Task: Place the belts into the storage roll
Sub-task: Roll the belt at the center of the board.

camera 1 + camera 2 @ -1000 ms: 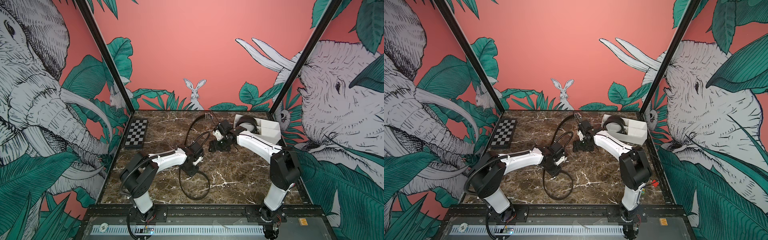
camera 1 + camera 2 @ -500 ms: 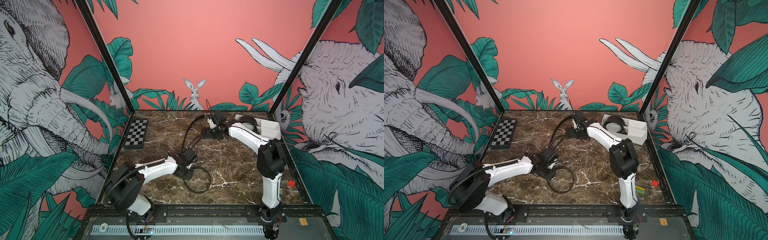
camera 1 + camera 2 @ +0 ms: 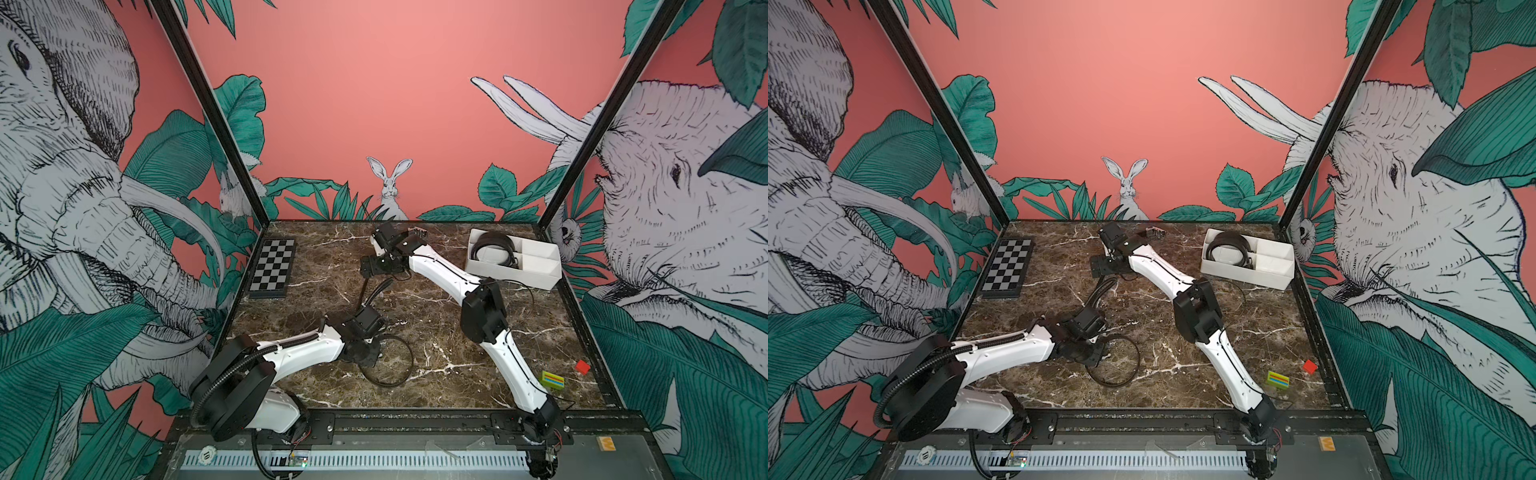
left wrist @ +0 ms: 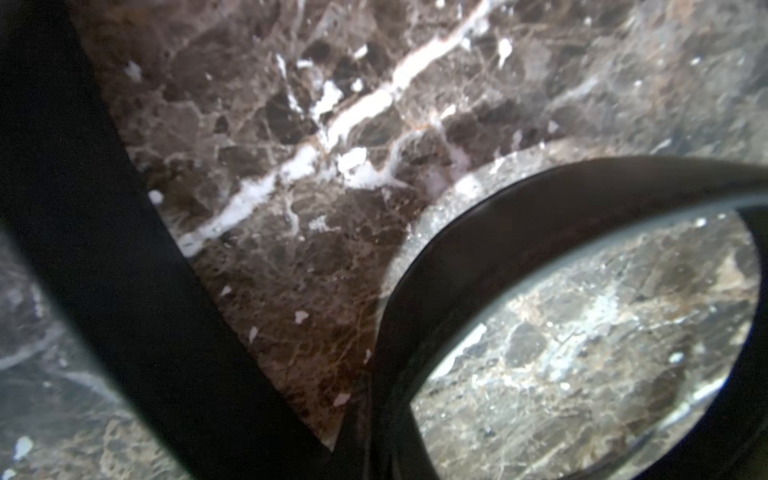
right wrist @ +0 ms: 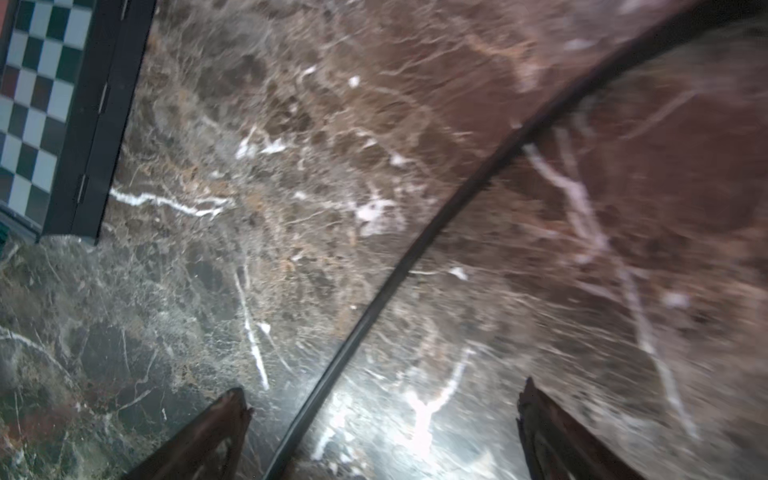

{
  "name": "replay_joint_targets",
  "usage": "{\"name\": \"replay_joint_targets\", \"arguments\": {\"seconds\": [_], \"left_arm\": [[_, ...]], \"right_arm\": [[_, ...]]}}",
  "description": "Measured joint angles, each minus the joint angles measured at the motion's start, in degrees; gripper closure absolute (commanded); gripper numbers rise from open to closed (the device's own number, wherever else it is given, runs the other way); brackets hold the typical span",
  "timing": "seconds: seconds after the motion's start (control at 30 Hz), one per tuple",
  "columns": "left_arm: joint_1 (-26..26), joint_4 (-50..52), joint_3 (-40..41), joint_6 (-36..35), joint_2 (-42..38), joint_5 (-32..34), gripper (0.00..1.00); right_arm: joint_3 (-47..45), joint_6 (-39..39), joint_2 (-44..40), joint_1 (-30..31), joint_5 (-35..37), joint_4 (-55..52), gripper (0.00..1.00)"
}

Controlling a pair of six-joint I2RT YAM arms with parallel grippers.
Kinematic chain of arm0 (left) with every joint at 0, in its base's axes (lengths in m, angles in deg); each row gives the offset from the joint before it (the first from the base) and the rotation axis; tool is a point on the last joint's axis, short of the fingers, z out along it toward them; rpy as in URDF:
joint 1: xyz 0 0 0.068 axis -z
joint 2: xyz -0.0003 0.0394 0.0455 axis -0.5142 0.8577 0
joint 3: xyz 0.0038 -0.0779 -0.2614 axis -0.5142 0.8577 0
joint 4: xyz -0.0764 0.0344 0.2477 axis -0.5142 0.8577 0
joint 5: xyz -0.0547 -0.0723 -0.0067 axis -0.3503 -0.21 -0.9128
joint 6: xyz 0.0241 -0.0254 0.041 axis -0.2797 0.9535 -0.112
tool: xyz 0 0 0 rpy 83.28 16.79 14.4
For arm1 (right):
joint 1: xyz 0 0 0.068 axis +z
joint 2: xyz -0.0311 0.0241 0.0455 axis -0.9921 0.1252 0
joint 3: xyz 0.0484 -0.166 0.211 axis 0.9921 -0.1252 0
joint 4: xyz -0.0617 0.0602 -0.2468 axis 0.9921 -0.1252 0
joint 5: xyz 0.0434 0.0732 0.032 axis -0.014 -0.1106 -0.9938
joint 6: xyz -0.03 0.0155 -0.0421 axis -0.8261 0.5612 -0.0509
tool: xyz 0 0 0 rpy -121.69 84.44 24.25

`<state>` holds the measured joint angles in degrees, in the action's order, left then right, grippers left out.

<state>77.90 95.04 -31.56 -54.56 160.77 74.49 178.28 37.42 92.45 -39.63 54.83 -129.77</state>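
One black belt (image 3: 390, 376) lies looped on the marble near the front, and its strap runs back toward the right arm. My left gripper (image 3: 371, 352) is shut on this belt at the loop's near side; in the left wrist view the strap (image 4: 540, 199) curves away from the jaws. My right gripper (image 3: 372, 266) hangs open over the same strap, farther back. In the right wrist view the thin strap edge (image 5: 399, 270) passes between the fingertips (image 5: 226, 415), touching neither. The storage roll (image 3: 515, 277), a white divided tray at the back right, holds a coiled belt (image 3: 494, 249).
A black-and-grey checkered board (image 3: 272, 268) lies at the back left. A small buckle-like piece (image 3: 417, 230) sits by the back wall. A red block (image 3: 582, 366) and a striped green block (image 3: 552, 380) lie at the front right.
The left gripper has closed on the belt and drawn back toward the front left. The right gripper has opened wide and swung from beside the tray to the strap at the back middle.
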Motion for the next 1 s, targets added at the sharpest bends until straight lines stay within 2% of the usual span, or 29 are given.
{"name": "replay_joint_targets", "arguments": {"seconds": [0.07, 0.17, 0.27, 0.3, 0.33, 0.43, 0.53, 0.73, 1.0], "left_arm": [[0.0, -0.3, 0.3, 0.7, -0.2, 0.2, 1.0], [0.0, -0.3, 0.3, 1.6, -0.2, 0.7, 1.0], [0.0, -0.3, 0.3, 2.9, -0.1, 1.0, 1.0], [-0.1, -0.3, 0.3, 3.3, -0.1, 1.0, 1.0], [-0.2, -0.3, 0.3, 3.6, 0.0, 1.1, 1.0], [-0.9, -0.3, 0.1, 4.3, 0.2, 1.4, 1.0], [-2.4, 0.0, -0.7, 4.4, 1.1, 2.2, 1.0], [-7.5, 1.2, -4.8, 3.9, 5.6, 4.9, 1.0], [-9.2, 6.4, -17.4, 2.2, 17.7, 12.6, 1.0]], "right_arm": [[4.1, -0.4, 3.3, 0.8, 0.4, -1.4, 0.02], [8.1, -0.7, 7.6, 1.3, 1.1, -3.8, 0.14], [8.2, -1.2, 9.1, 1.3, 2.7, -6.2, 0.38], [8.1, -0.9, 9.0, 1.3, 3.1, -7.0, 0.53], [7.6, -1.0, 8.8, 1.2, 3.5, -7.4, 0.62], [3.1, -1.1, 6.5, 0.8, 4.9, -7.3, 0.79], [-7.2, -1.2, 0.6, -0.1, 6.1, -5.4, 0.93], [-30.7, -0.5, -13.0, -4.5, 7.2, -1.3, 0.99], [-49.9, -0.5, -24.5, -7.0, 6.4, 4.7, 0.96]]}}
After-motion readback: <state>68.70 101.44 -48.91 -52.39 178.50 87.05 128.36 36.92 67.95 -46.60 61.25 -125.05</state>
